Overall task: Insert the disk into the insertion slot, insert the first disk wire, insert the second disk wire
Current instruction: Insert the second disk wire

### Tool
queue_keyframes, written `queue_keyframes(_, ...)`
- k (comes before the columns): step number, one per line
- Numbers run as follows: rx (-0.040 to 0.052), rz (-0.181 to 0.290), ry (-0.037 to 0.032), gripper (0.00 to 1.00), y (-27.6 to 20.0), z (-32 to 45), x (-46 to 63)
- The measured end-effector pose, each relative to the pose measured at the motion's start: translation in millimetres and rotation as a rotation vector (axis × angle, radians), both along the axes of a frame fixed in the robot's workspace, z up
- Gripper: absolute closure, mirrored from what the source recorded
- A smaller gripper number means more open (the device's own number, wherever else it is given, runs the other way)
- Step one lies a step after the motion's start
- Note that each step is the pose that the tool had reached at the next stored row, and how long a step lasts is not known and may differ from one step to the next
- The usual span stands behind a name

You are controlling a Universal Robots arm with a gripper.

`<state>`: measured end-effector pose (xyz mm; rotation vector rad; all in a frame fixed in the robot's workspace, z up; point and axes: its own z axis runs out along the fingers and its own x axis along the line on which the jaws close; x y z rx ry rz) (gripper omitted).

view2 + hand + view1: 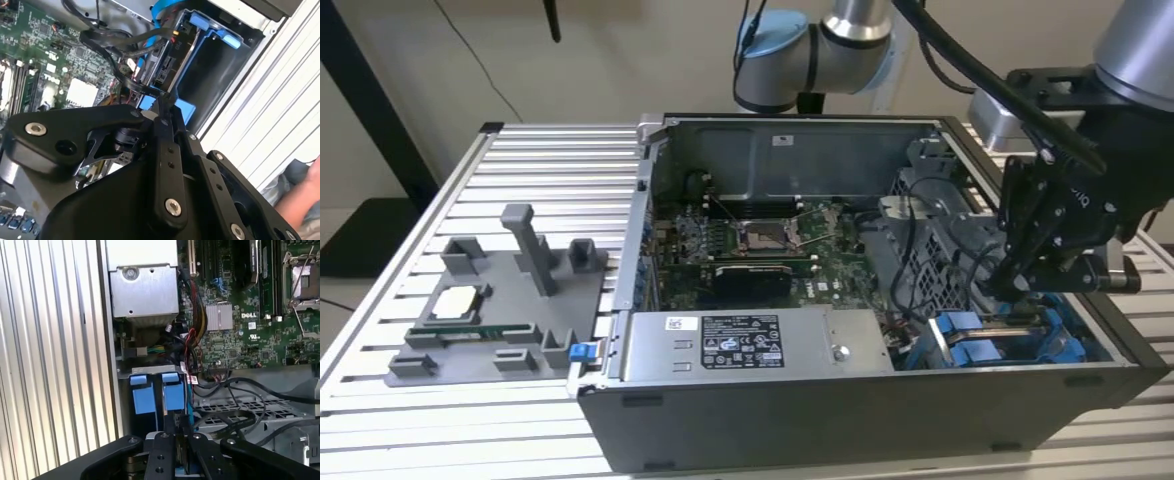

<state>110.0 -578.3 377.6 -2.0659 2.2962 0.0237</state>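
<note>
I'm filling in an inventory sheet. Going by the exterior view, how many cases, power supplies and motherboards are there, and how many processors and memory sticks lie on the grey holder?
Case: 1
Power supply: 1
Motherboard: 1
Processor on the holder: 1
Memory stick on the holder: 1
Total: 5

Disk [167, 65] sits edge-on inside the insertion slot [217, 82], clipped in its bright blue carrier, dark connector end w/ sockets facing away from the motherboard side. Slot is a narrow grey metal bay in the case's near corner on the exterior view's right, w/ blue rails. Two blue tabs [143, 400] stand side by side at its mouth. Black wires [115, 40] loop just beside the connector end; plugged in or not, can't tell.
</note>
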Motion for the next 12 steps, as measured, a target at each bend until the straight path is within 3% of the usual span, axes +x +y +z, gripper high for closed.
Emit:
queue_keyframes(3,-0.0032,0.0,-0.0242,1.0,3.0,-2.2,-3.8)
queue_keyframes(7,-0.0077,0.0,-0.0507,1.0,6.0,-5.8,-7.4)
queue_keyframes(8,-0.0079,0.0,-0.0542,1.0,6.1,-6.2,-7.5)
queue_keyframes(12,-0.0082,0.0,-0.0543,1.0,6.1,-6.6,-7.5)
